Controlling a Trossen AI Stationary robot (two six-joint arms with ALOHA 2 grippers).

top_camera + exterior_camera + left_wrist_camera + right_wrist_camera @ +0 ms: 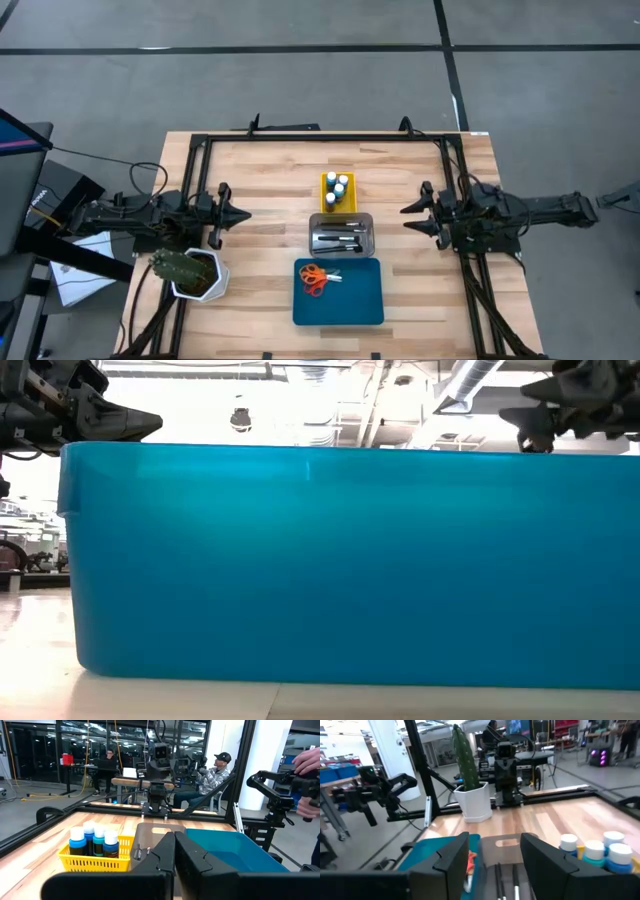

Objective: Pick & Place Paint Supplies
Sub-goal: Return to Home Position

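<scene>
Several blue bottles with white caps stand in a yellow tray at mid-table. Dark paintbrushes lie in a clear tray just nearer. Orange-handled scissors lie in a blue tray at the near side. My left gripper hovers left of the trays, shut and holding nothing; its fingers point at the clear tray. My right gripper hovers right of the trays, open and holding nothing; in its wrist view the brushes and scissors show between its fingers.
A green cactus in a white pot stands near my left arm at the near-left. A black frame runs along the table's far edge and sides. The blue tray's wall fills the low view. People sit beyond the table.
</scene>
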